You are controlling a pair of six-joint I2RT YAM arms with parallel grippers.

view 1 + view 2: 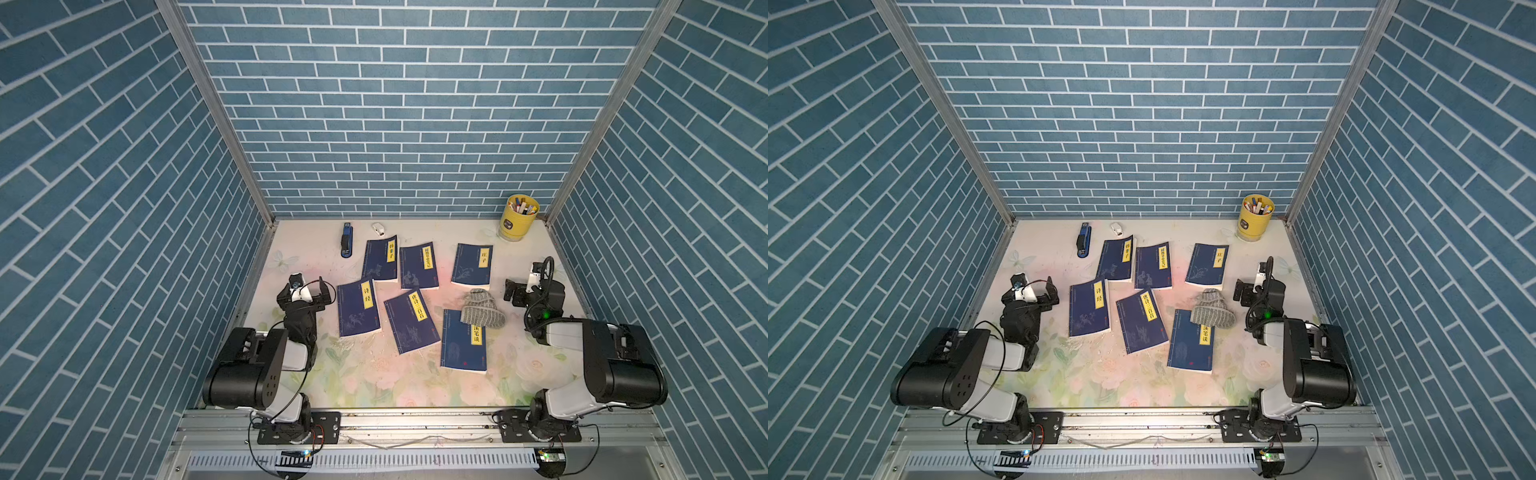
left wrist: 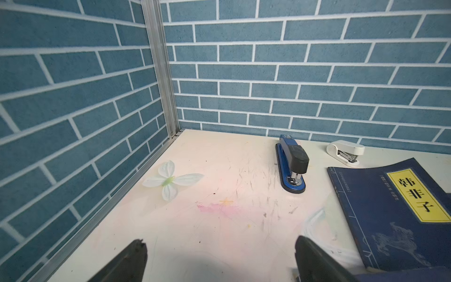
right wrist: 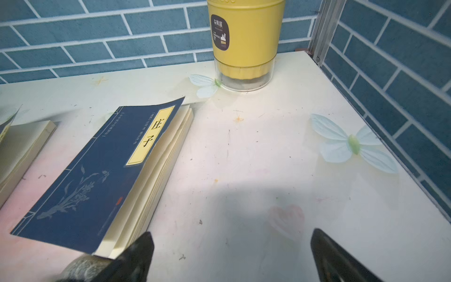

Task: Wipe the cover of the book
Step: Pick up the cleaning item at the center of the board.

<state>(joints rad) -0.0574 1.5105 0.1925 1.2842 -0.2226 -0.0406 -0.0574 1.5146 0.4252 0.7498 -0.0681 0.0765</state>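
Grey knitted cloth (image 1: 482, 308) slumped across far edge of nearest navy book (image 1: 463, 347), not gripped; probably staged there for pickup. Right gripper (image 3: 231, 234) just beside cloth, fingers spread wide, empty. Left gripper (image 2: 219, 240) likewise wide and empty, off beside the books, facing blue stapler (image 2: 292, 166). Wiping not yet begun.

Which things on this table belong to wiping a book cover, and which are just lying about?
For the job: grey cloth; the blue book it partly lies on; the five other blue books, whichever is picked.
Lying about: blue stapler; white stapler; yellow pen cup.
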